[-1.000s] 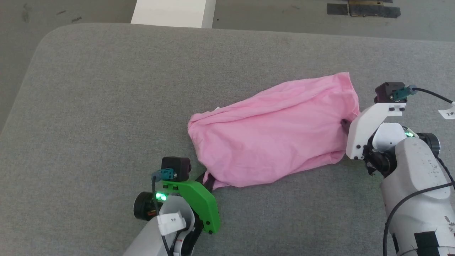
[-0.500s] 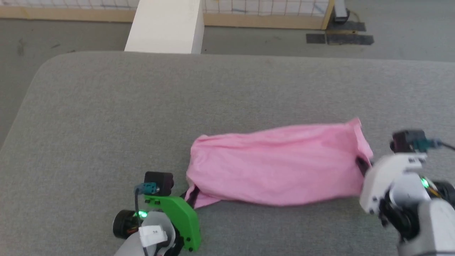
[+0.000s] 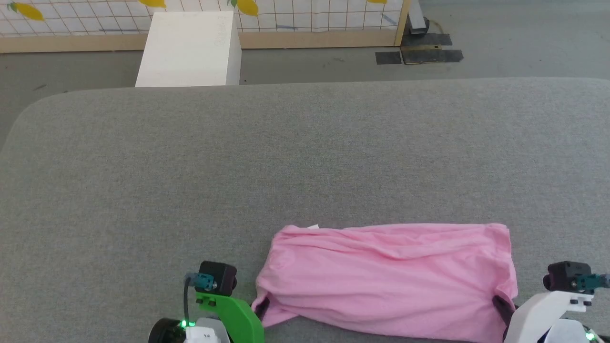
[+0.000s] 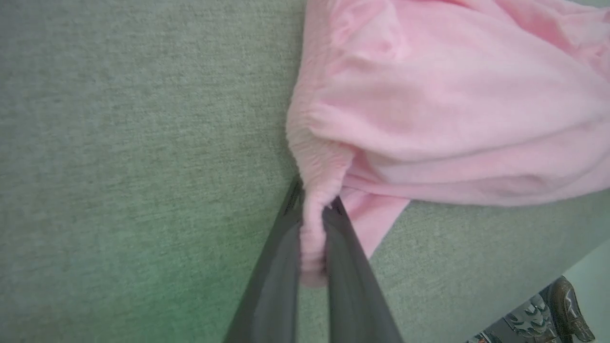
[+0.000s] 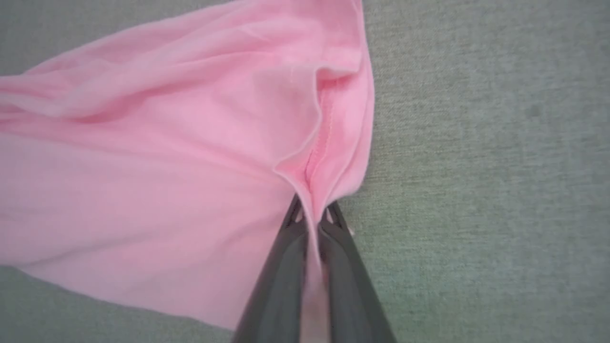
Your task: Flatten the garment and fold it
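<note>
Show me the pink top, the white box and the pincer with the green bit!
pink top (image 3: 391,281), head view, middle of the cloth.
white box (image 3: 190,47), head view, its broad pale face.
left pincer (image 4: 316,202), left wrist view, between its fingertips, where they pinch the top.

Left claw (image 4: 314,206), right claw (image 5: 313,210), both clenched

bright even daylight-ish look, head view sharp
Shadows rly faint. Wrist cams soft, my fingers (image 4: 279,286) blurry up close, green tint on the gray surface (image 4: 152,300) low-left, left wrist view.
</note>
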Robot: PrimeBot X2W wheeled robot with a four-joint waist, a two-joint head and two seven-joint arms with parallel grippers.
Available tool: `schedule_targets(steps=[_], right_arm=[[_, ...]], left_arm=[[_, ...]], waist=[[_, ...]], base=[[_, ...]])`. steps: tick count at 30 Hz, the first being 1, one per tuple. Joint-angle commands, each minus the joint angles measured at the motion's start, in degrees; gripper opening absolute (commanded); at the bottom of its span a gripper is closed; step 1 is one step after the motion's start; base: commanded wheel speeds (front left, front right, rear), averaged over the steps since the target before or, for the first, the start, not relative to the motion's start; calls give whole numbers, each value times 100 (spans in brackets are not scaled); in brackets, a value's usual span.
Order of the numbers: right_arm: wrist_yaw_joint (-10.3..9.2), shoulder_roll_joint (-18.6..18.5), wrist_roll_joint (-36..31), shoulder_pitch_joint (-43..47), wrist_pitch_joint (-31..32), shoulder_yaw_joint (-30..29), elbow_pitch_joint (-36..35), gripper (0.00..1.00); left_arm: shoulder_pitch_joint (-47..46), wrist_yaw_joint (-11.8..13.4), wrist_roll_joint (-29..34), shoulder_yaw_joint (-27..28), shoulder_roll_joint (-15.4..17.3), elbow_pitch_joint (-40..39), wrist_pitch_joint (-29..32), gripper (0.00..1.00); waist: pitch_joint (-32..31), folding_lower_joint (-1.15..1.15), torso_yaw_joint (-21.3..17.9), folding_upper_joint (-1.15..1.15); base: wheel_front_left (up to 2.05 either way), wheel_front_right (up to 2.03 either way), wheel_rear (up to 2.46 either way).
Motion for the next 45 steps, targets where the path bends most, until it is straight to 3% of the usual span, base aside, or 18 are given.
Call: schedule_targets(steps=[1, 2, 3, 4, 5, 12, 20, 28, 34, 35, 36, 37, 38, 45], right_arm=[[-9, -8, -8, -30, -156, 3, 157, 0], [-9, -8, 22, -42, -236, 12, 303, 0], [-9, -8, 26, -50, -304, 31, 389, 33], [-9, -8, 32, -60, -436, 36, 454, 95], [-9, -8, 67, -62, -550, 20, 503, 100], [-9, -8, 33, -43, -1548, -181, 541, 100], [-9, -8, -133, -222, -2108, -185, 813, 100], [-9, -8, -140, -615, -1799, -269, 1464, 100], [-9, -8, -170, -814, -1100, -333, 1848, 100], [-9, -8, -130, -831, -949, -320, 1902, 84], [-9, -8, -112, -837, -842, -302, 1927, 34], [-9, -8, -89, -840, -734, -262, 1928, 12], [-9, -8, -67, -841, -702, -247, 1903, 0], [-9, -8, -147, -831, -903, -458, 1443, 0]], left_arm=[[141, 58, -106, 1, 60, -31, 75, 0], [204, 89, -154, -6, 63, -46, 154, 0], [252, 114, -194, -6, 61, -66, 206, 3], [300, 140, -225, -1, 62, -101, 237, 51], [336, 157, -240, 7, 67, -132, 238, 100], [715, 129, -507, 239, 36, -490, -141, 100], [623, 30, -68, 746, 30, -513, -1803, 100], [-68, -26, 661, 1053, -156, 230, -3689, 100], [-464, -187, 1033, 1304, -377, 581, -3895, 100], [-500, -230, 1100, 1400, -437, 555, -3897, 100], [-519, -255, 1179, 1477, -474, 526, -3898, 100], [-523, -295, 1254, 1574, -535, 493, -3899, 100], [-514, -335, 1307, 1639, -580, 483, -3899, 100], [-470, -642, 1615, 2126, -892, 456, -3901, 100]], waist=[[10, 0, -10, 0], [-1, 0, -9, 0], [-13, 0, -5, 0], [-36, 0, 4, 0], [-59, 0, 9, 0], [-235, 0, 36, 0], [-318, 0, 82, 0], [-348, 0, 196, 0], [-372, 0, 245, 0], [-376, 0, 249, 0], [-381, 0, 254, 0], [-388, 0, 258, 0], [-392, 0, 260, 0], [-427, 0, 260, 0]], base=[[0, 0, 0], [0, 0, 0], [0, 0, 0], [0, 0, 0], [0, 0, 0], [0, 0, 0], [0, 0, 0], [0, 0, 0], [0, 0, 0], [0, 0, 0], [0, 0, 0], [0, 0, 0], [0, 0, 0], [0, 0, 0]])
